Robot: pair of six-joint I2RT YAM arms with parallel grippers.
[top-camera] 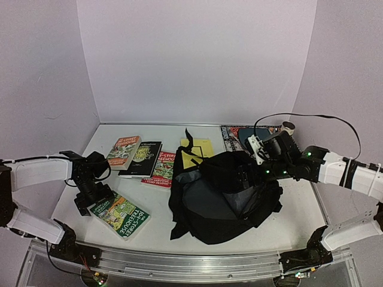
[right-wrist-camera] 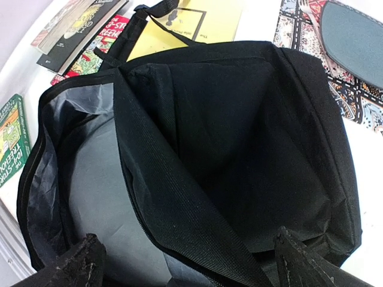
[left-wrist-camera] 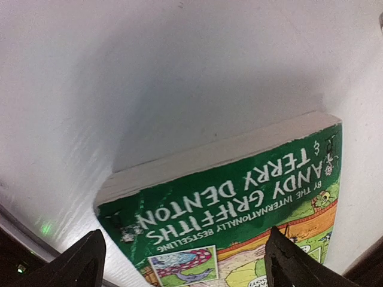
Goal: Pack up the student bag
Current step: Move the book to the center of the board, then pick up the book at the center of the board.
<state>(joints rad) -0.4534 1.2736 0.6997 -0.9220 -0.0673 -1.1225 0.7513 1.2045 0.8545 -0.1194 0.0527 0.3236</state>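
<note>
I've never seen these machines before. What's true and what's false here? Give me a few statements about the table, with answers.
1. The large black fabric backpack lies open, grey lining showing. True.
2. The green paperback book is inside the backpack. False: it lies on the white table, left of it.
3. The left jaws are clamped on that book. False: they stand open over it.
4. A flat yellow book lies beyond the backpack. True.
5. The right jaws hold a book. False: they hang open and empty over the backpack.
</note>
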